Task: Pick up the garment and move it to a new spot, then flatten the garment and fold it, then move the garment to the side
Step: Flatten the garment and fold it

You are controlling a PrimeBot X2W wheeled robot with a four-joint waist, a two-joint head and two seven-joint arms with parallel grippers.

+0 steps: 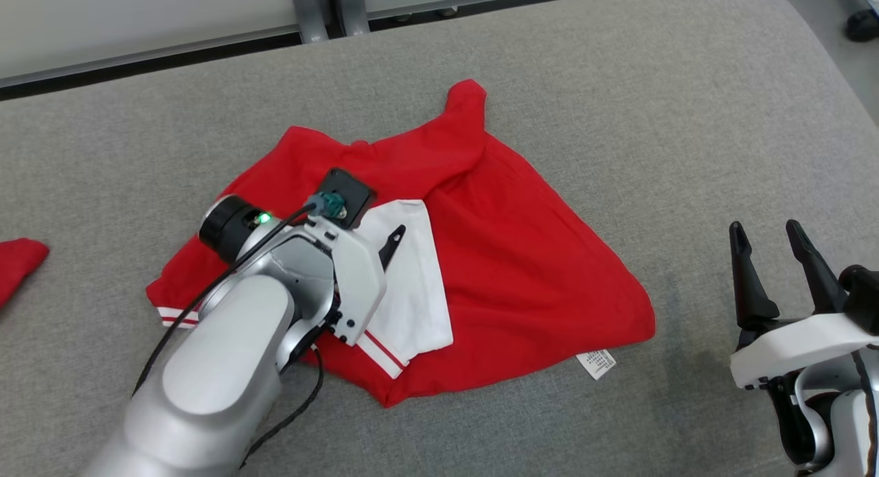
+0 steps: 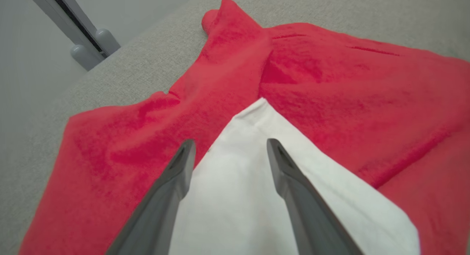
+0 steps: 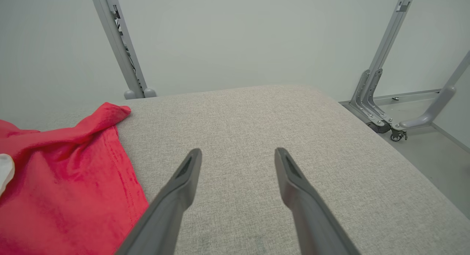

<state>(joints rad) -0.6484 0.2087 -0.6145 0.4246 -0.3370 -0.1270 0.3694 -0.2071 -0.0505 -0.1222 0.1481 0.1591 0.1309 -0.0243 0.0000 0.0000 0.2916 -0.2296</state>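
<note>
The red garment (image 1: 522, 257) lies crumpled in the middle of the grey tabletop (image 1: 618, 86). The left gripper (image 2: 230, 145) hovers over its white sleeve (image 1: 412, 292), fingers wide, holding nothing. The right gripper (image 1: 764, 224), also wide and empty, is at the near right, apart from the garment.

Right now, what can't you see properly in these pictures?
- Head view: the robot's left arm hides part of the red garment under it.
- Head view: the writing on the white label is too small to read.
- Head view: a red cloth is cut off by the left edge.
- Left wrist view: whether the open left claw touches the white part is unclear.
</note>
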